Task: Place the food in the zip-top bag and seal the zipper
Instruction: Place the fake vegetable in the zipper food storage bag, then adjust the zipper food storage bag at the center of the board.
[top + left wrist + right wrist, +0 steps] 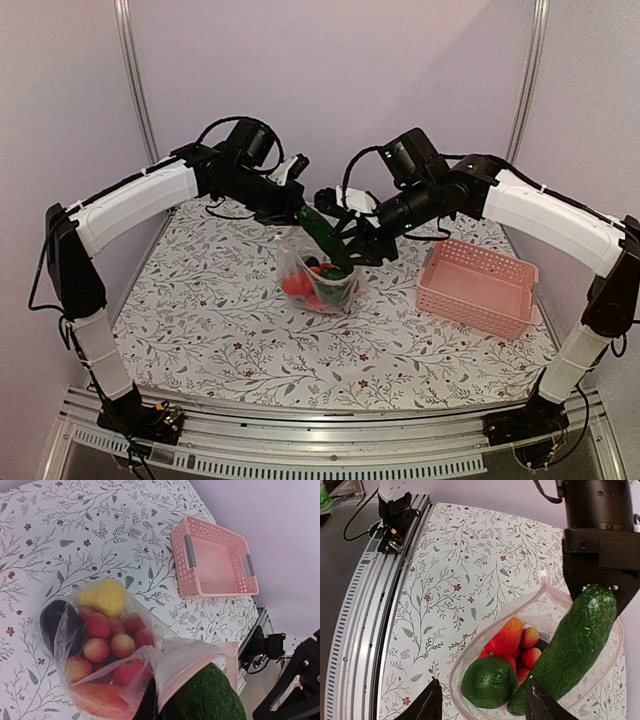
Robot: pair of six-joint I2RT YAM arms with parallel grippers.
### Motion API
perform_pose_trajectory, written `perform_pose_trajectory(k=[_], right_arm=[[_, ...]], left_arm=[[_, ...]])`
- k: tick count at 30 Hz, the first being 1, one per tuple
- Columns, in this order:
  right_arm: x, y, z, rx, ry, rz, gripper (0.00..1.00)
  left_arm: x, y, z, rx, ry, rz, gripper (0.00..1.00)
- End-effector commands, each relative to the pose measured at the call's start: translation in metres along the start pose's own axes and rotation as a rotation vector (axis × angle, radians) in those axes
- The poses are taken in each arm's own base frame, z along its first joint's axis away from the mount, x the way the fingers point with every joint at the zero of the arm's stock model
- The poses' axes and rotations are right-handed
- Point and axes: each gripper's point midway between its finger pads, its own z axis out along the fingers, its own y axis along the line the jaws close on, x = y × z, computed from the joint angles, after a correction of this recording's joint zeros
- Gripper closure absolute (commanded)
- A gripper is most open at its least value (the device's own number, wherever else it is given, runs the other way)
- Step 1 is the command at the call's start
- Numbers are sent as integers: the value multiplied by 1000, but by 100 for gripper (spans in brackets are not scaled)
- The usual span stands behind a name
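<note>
The clear zip-top bag (320,285) stands open in the middle of the table. It holds red round fruits (97,625), a yellow piece (102,597), the dark eggplant (55,622), an orange-red piece (507,637) and a green lime (489,681). My left gripper (300,208) is shut on the rim of the bag, beside the upper end of the long green cucumber (325,238). The cucumber slants down into the bag's mouth. The pinkish zipper strip (192,667) lies against the cucumber (212,697). My right gripper (482,707) is open, its fingers spread on either side of the bag's mouth at its right rim (358,245).
An empty pink lattice basket (478,288) stands to the right of the bag; it also shows in the left wrist view (215,560). The floral cloth (200,310) covers the table. The metal rail and arm bases run along the near edge (320,440).
</note>
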Motion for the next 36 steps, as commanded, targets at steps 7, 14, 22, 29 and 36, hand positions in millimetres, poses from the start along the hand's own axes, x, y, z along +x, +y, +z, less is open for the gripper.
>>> perform_pose_trajectory(k=[7,14,22,29,36], right_arm=[[43,11,39,-25,219,18,42],[37,5,40,-12,227,36,80],[-23,-4,-14,79,88,-81,98],[20,46,7,-202,192,-14,99],[19,18,0,-41,210,-67,100]], left_arm=[[-5,2,-4,13,-22,-8,100],[-3,2,-6,12,-20,-9,100],[-18,38,-17,-170,-41,19,100],[-42,37,-26,-183,-121,59,100],[-48,-19,-22,-129,-143,190,100]])
